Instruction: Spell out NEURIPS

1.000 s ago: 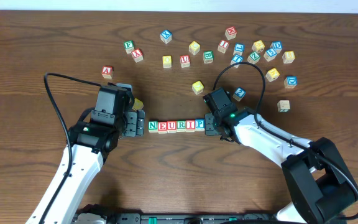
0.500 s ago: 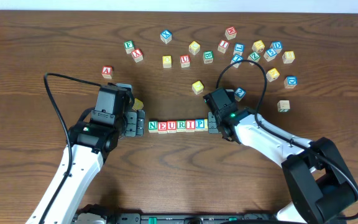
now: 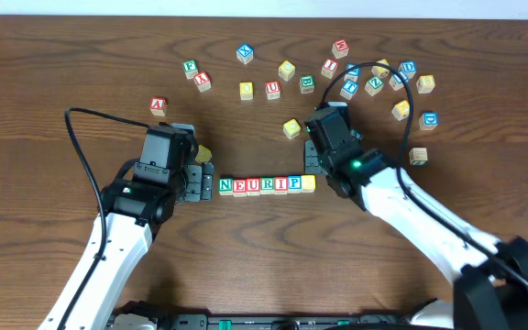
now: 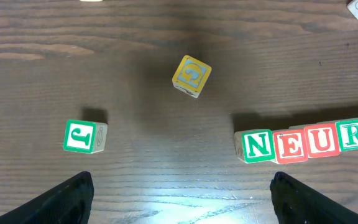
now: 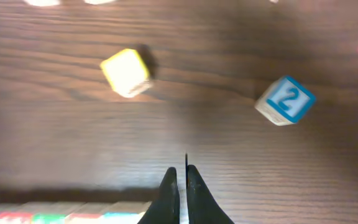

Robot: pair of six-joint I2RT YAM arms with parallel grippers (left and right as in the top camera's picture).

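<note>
A row of letter blocks (image 3: 260,185) reads N, E, U, R, I, P across the table's middle. A yellow block (image 3: 309,182) touches its right end after the P; I cannot read its letter. My right gripper (image 3: 313,165) is shut and empty, just behind that end; in the right wrist view its fingers (image 5: 180,186) are pressed together above bare wood, with the row (image 5: 73,214) at the bottom left. My left gripper (image 3: 203,179) is open and empty, just left of the N (image 4: 257,145); its fingers (image 4: 185,196) are spread wide.
Several loose letter blocks (image 3: 337,73) lie scattered at the back. A yellow block (image 5: 126,71) and a blue "2" block (image 5: 284,99) lie ahead of my right gripper. A green J block (image 4: 84,137) and a yellow block (image 4: 191,76) lie ahead of my left gripper.
My right gripper has pulled back and up from the row's right end, and the yellow block after the P now shows. The left arm has not moved.
</note>
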